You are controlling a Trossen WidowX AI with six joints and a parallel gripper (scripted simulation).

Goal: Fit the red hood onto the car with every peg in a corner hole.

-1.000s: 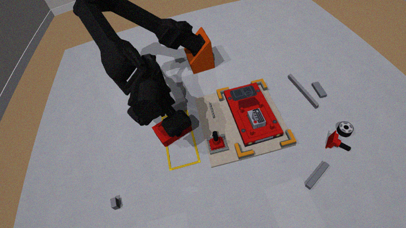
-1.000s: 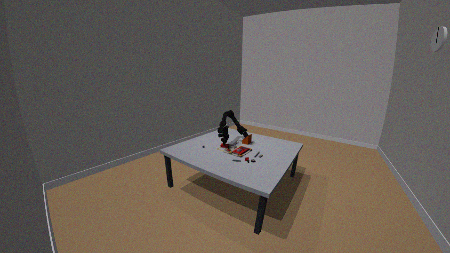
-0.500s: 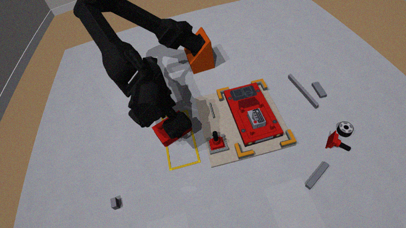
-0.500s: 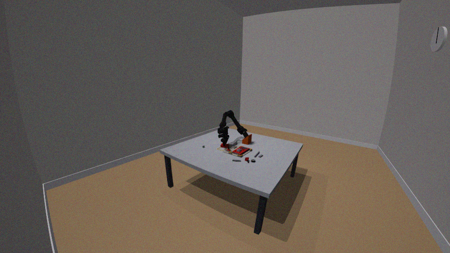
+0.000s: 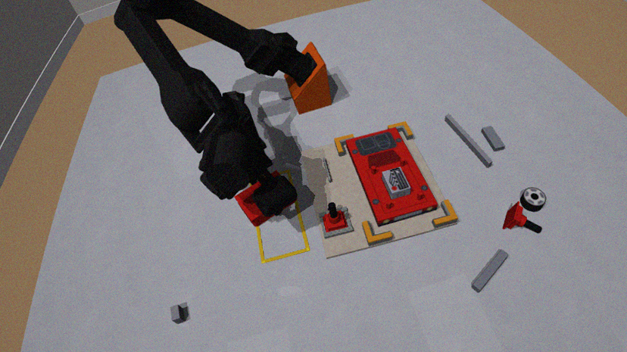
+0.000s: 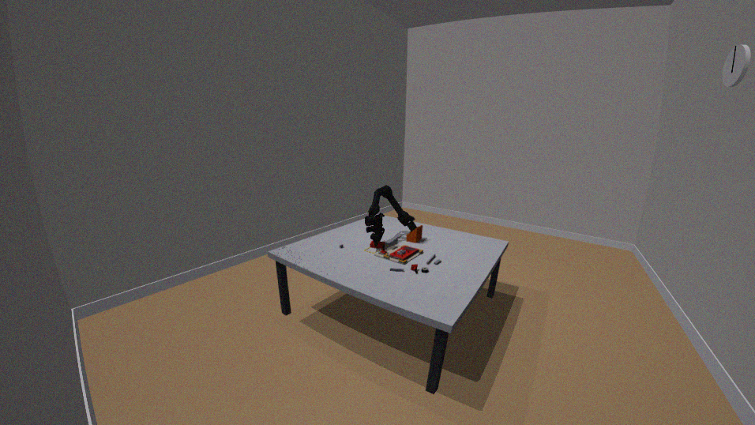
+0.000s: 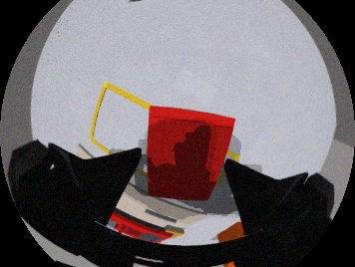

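Apparently the pickup is in hand: the gripper point(image 5: 278, 209) point(image 6: 377, 242) point(image 7: 184, 158) stands wide above the red hood point(image 5: 253, 211) point(image 6: 372, 245) point(image 7: 186, 156) on the bench point(image 5: 112, 294) point(image 6: 337, 269) point(image 7: 199, 60), 1 finger toward each side; next it likely needs lowering, then closing evenly

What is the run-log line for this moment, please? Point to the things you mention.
gripper point(image 5: 277, 203) point(image 7: 184, 158): open, above hood | hood point(image 5: 253, 212) point(image 7: 189, 154): on table, ungripped | chassis point(image 5: 375, 182) point(image 6: 400, 255): in jig, engine exposed
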